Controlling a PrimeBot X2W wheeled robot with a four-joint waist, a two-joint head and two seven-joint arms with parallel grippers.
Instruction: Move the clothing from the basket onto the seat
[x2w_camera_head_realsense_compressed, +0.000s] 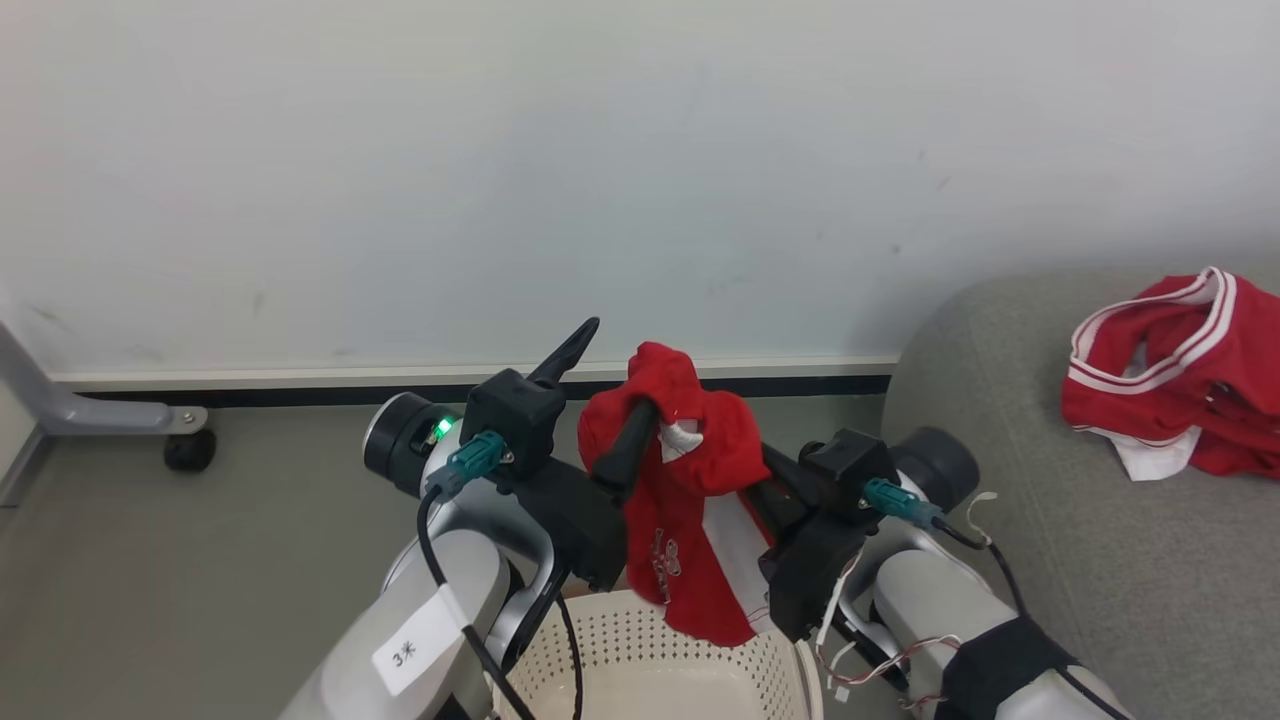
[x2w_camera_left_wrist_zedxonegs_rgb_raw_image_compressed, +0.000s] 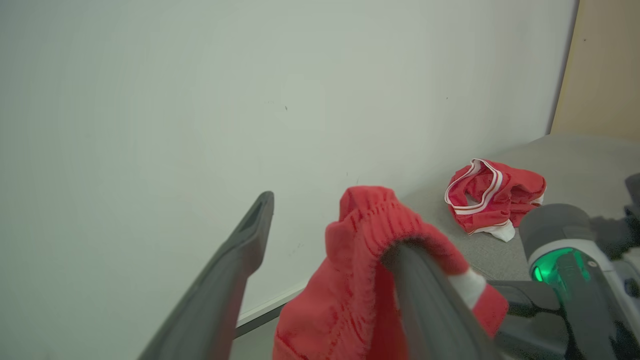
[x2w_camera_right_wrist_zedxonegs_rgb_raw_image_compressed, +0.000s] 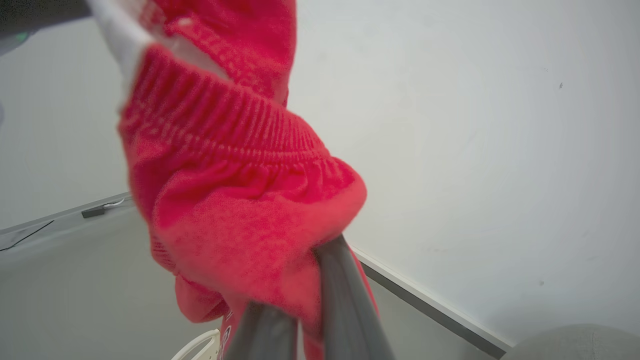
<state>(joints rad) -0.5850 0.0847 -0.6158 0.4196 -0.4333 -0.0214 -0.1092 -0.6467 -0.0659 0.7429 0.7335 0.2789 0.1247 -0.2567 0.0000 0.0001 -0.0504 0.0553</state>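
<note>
Red shorts (x2w_camera_head_realsense_compressed: 690, 480) hang mid-frame above the basket (x2w_camera_head_realsense_compressed: 640, 650) rim, pinched by the closed right tool (x2w_camera_right_wrist_zedxonegs_rgb_raw_image_compressed: 300, 280), waistband draped over one finger of the wide-open left tool (x2w_camera_head_realsense_compressed: 620, 365). At right the jersey (x2w_camera_head_realsense_compressed: 1170, 390) lies on the seat (x2w_camera_head_realsense_compressed: 1000, 520), with bare cushion along its near edge.

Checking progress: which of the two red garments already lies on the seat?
The crumpled one with white-striped trim, on the grey seat. The other, the shorts, hangs from the right gripper over the basket.

Red shorts (x2w_camera_head_realsense_compressed: 690, 470) hang above basket (x2w_camera_head_realsense_compressed: 640, 650); jersey (x2w_camera_head_realsense_compressed: 1230, 370) on seat (x2w_camera_head_realsense_compressed: 1000, 500).
</note>
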